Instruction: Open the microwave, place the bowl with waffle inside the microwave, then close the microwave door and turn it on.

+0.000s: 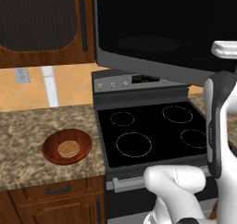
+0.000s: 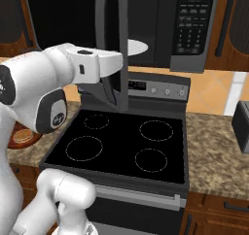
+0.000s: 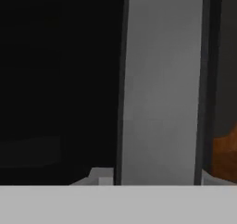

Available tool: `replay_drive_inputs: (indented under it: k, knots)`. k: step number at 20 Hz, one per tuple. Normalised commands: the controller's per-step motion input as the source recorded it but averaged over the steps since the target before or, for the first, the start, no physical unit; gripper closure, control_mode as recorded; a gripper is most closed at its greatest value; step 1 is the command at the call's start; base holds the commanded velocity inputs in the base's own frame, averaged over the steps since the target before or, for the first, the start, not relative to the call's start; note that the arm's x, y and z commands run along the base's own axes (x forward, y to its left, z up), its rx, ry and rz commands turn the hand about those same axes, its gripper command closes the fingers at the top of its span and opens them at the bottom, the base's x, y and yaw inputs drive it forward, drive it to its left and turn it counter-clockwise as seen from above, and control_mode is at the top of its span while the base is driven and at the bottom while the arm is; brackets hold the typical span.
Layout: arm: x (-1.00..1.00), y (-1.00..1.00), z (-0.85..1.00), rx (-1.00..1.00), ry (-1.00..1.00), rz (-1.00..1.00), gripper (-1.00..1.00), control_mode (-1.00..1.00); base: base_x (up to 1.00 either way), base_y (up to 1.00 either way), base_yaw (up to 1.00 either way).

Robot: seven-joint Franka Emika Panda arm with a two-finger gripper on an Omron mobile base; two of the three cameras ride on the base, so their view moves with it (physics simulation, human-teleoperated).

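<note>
The microwave [image 2: 165,25] hangs above the stove, and its white turntable [image 2: 136,47] shows inside. The microwave door [image 1: 157,28] stands swung open; in the right base view I see it edge-on [image 2: 113,44]. My gripper [image 2: 118,63] is pressed up against the door's grey edge [image 3: 162,89], and its fingers are hidden, so I cannot tell whether they hold anything. The reddish-brown bowl [image 1: 67,146] with the tan waffle [image 1: 68,149] rests on the granite counter left of the stove, far below the hand. A sliver of the bowl [image 2: 22,134] peeks from behind my arm.
The black glass-top stove [image 1: 152,130] lies directly beneath the open door. Granite counter [image 1: 23,135] runs to its left, and more counter [image 2: 214,151] to its right carries a dark appliance [image 2: 240,120]. Brown wooden cabinets [image 1: 41,24] flank the microwave.
</note>
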Motion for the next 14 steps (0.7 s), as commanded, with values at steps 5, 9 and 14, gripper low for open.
replay_drive_inputs:
  k: [5, 9, 14]
  knots:
    - [-0.98, 1.00, 0.09, 0.19, 0.17, 0.00, 1.00, -1.00, 0.00, 0.00, 0.00]
    - [-0.71, 1.00, -0.07, 0.12, 0.07, 0.00, 1.00, -1.00, 0.00, 0.00, 0.00]
    - [-0.36, 1.00, -0.27, 0.05, 0.01, 0.00, 1.00, -1.00, 0.00, 0.00, 0.00]
